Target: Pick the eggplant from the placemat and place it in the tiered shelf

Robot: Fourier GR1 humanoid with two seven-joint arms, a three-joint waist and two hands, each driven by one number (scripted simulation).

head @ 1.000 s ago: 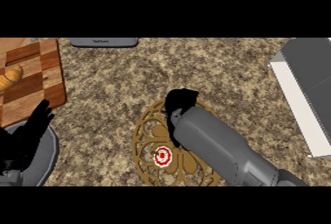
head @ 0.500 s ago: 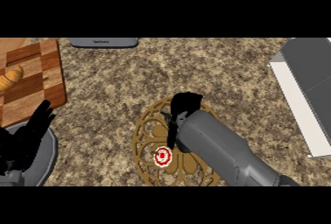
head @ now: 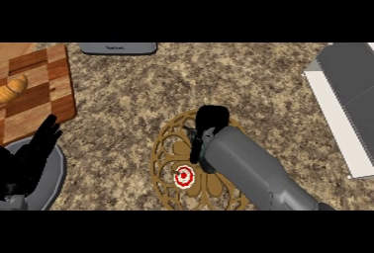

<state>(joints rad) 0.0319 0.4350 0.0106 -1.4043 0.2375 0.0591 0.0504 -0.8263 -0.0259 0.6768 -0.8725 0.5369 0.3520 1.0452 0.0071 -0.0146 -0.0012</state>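
The round gold-patterned placemat (head: pixel 169 163) with a red and white target mark lies at the lower middle of the counter. My right hand (head: pixel 210 122) is over the mat's upper part, its fingers (head: pixel 198 148) curled downward. The eggplant is hidden under that hand, so I see none of it directly. The grey and white tiered shelf (head: pixel 342 108) stands at the right edge, well apart from the hand. My left hand (head: pixel 30 157) rests open at the lower left, fingers up.
A wooden checkered cutting board (head: pixel 40 94) with a croissant (head: pixel 13 89) lies at the upper left. A grey round plate (head: pixel 55 174) sits under my left hand. A flat grey object (head: pixel 116 48) lies at the counter's far edge.
My right hand has stayed over the mat and its fingers have curled further down. The left hand has not moved.
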